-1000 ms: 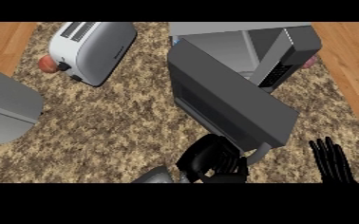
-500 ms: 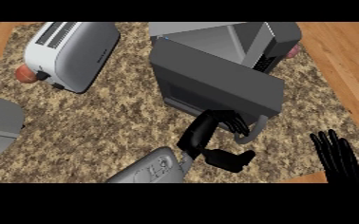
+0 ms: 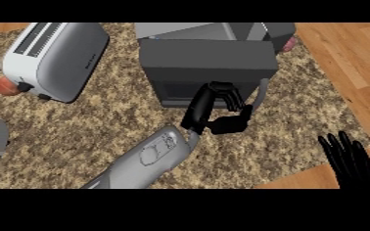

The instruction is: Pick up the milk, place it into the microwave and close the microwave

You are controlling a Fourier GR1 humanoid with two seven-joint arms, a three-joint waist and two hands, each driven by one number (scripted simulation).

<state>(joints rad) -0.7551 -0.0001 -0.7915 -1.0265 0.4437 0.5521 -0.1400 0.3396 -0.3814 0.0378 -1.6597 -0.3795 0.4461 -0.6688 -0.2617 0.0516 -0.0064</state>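
The grey microwave [image 3: 217,34] stands at the top middle, and its dark door [image 3: 206,71] faces me, still partly open. My left hand [image 3: 201,108] comes up from the lower left on its grey forearm. Its bent fingers [image 3: 228,94] rest against the lower part of the door, beside the door's grey handle [image 3: 262,95], and hold nothing. My right hand [image 3: 350,159] rests open at the lower right edge, fingers up, away from everything. The milk shows nowhere in the view.
A white toaster [image 3: 57,56] lies at the upper left with a reddish object [image 3: 6,85] beside it. A pinkish object [image 3: 289,43] peeks out at the microwave's right. The speckled counter [image 3: 80,122] borders wooden flooring [image 3: 339,54] on the right.
The microwave door has swung from wide open to partly open. My left hand has followed it upward with its fingers on the door. The right hand stays put.
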